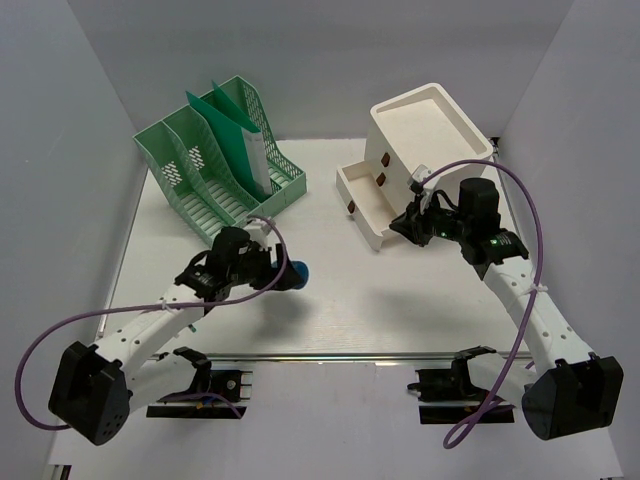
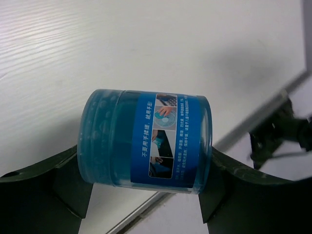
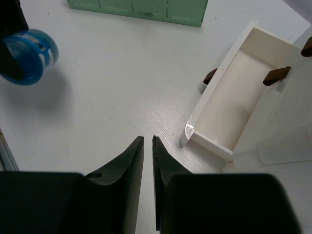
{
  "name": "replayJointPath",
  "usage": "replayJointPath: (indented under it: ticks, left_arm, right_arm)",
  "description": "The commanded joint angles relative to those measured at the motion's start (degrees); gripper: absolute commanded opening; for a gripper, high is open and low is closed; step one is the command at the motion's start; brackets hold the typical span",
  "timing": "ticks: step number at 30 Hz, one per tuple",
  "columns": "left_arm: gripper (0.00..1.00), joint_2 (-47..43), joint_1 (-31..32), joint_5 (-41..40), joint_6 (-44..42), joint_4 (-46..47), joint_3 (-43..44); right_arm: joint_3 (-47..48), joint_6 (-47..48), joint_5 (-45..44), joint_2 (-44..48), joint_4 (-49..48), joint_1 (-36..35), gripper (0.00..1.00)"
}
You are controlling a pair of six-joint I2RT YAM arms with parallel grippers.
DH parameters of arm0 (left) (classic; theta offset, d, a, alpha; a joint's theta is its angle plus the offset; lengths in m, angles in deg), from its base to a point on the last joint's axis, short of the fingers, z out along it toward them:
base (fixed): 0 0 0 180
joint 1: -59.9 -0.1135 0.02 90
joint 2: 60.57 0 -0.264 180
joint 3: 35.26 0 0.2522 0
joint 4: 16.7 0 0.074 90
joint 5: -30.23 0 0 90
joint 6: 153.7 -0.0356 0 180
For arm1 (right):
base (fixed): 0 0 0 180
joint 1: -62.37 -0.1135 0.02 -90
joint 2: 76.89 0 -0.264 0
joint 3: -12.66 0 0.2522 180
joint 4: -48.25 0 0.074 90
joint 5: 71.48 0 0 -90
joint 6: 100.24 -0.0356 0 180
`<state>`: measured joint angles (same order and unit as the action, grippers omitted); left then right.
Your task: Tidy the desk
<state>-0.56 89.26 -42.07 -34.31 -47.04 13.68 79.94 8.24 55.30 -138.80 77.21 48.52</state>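
Observation:
My left gripper [image 1: 285, 272] is shut on a round blue jar [image 1: 297, 273] with a blue label and holds it on its side above the white desk [image 1: 330, 300]. In the left wrist view the blue jar [image 2: 146, 141] sits between my two fingers [image 2: 63, 175]. It also shows in the right wrist view [image 3: 28, 56]. My right gripper [image 1: 400, 228] is shut and empty, just in front of the open bottom drawer [image 1: 365, 200] of the white drawer box [image 1: 425, 140]. In the right wrist view the gripper [image 3: 147, 141] hovers over bare desk left of the empty drawer [image 3: 234, 105].
A green file rack [image 1: 220, 160] with a green folder and papers stands at the back left; its edge shows in the right wrist view [image 3: 146, 9]. A metal rail [image 1: 330, 355] runs along the desk's near edge. Pale grey walls close the sides.

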Motion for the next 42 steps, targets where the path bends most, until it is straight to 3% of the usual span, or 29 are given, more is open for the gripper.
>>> replayJointPath:
  ticks: [1, 10, 19, 25, 31, 36, 39, 42]
  left_arm:
    - [0.00, 0.54, 2.44, 13.86, -8.37, 12.95, 2.60]
    - [0.00, 22.04, 8.33, 13.78, -26.48, 24.73, 22.99]
    - [0.03, 45.69, 8.34, 7.11, -38.43, 22.56, 46.19]
    - [0.08, 54.24, 8.34, 4.54, -41.42, 22.56, 55.50]
    - [0.22, 59.87, 8.34, 0.85, -43.27, 22.56, 59.91]
    - [0.55, 62.60, 8.34, 0.06, -43.54, 20.01, 62.99]
    - [0.66, 62.07, 8.34, -0.03, -43.27, 20.71, 63.35]
    - [0.69, 60.67, 8.34, 0.85, -42.14, 21.06, 63.70]
  right_arm:
    - [-0.69, 0.42, -2.14, 1.62, -2.45, 0.49, 0.18]
    - [-1.66, -1.69, -6.45, 3.20, -5.35, 1.80, 0.17]
    - [-2.54, -2.57, -8.03, 5.13, -7.03, 4.26, 0.17]
    - [-2.63, -2.75, -7.51, 5.22, -7.20, 4.88, 0.18]
    - [-2.89, -2.66, -6.98, 5.13, -7.29, 5.58, 0.24]
    - [-2.98, -2.13, -5.67, 4.78, -7.03, 5.58, 0.43]
    - [-3.07, -1.69, -4.35, 4.96, -6.76, 5.76, 0.46]
    - [-3.51, -1.43, -3.29, 5.22, -6.59, 5.94, 0.47]
